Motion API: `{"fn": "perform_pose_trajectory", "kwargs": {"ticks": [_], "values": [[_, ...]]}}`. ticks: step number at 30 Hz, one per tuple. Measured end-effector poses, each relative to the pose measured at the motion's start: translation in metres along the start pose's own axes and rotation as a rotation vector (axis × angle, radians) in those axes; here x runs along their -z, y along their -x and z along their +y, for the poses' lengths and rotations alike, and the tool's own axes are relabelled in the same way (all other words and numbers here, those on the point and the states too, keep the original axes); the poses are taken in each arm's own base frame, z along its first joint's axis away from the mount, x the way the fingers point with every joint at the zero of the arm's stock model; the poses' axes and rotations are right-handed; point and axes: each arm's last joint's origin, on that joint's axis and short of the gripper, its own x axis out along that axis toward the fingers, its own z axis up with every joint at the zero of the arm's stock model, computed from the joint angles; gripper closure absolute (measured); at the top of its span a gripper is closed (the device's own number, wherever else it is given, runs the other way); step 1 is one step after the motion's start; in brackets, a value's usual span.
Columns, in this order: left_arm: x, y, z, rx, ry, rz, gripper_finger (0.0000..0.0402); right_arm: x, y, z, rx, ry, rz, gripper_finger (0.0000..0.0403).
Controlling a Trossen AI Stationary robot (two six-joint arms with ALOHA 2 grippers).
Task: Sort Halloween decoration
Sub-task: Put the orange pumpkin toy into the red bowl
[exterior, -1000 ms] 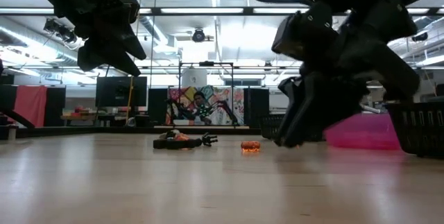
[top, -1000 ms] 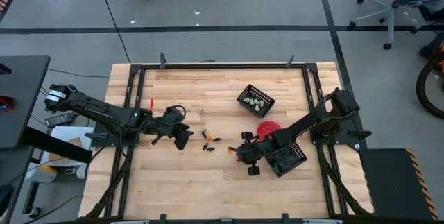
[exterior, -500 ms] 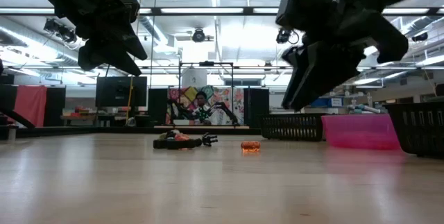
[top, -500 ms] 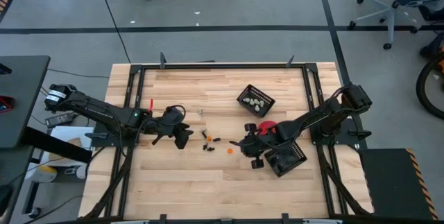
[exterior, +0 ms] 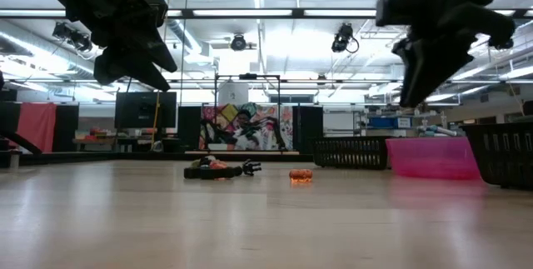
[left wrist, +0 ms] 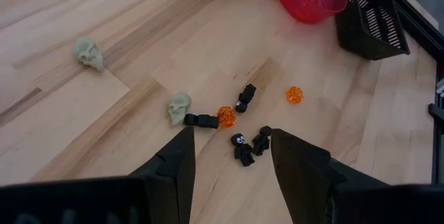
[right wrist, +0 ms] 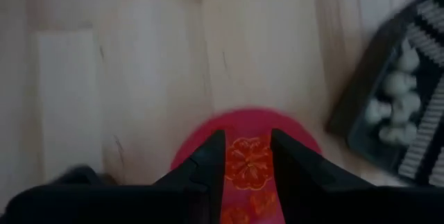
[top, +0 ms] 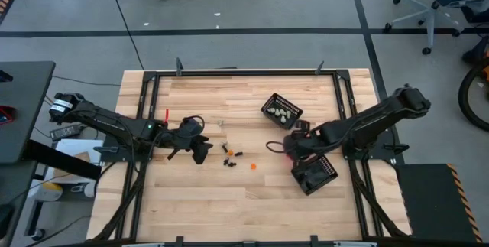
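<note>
Two grippers were in play, and yours on the right, the right gripper (top: 291, 146), hung over the pink bowl (right wrist: 244, 158) with its fingers (right wrist: 208, 158) set narrow; between them sat an orange trinket (right wrist: 247, 159), though you could not tell whether it was gripped or lying in the bowl. Your left gripper (left wrist: 229, 151) hovered with fingers partly open above the loose cluster (left wrist: 236, 121) near the table's (top: 229, 193) middle: black pieces, one orange, a pale skull (left wrist: 179, 107). One more orange piece (top: 254, 165) lay alone just right of that cluster. Another pale skull (left wrist: 88, 53) sat well apart from the rest. Far right, a black basket (top: 281, 110) held pale skulls; a second black basket (top: 315, 174) stood nearer, beside the bowl.
</note>
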Motion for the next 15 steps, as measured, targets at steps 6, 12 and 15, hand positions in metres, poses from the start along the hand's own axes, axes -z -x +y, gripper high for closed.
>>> {"fn": "perform_pose_trajectory", "kwargs": {"ticks": [6,12,15], "values": [[-0.001,0.000,0.001,-0.015,-0.004,-0.018,0.0239,0.023,-0.019,-0.007,-0.019,-0.088,0.024,0.0296],[-0.001,0.000,0.001,-0.016,-0.014,-0.018,0.0239,0.042,-0.049,-0.015,-0.065,-0.195,0.022,0.0296],[-0.001,0.000,0.000,-0.014,-0.013,-0.019,0.0239,0.049,-0.056,-0.022,-0.050,-0.280,0.037,0.0294]]}}
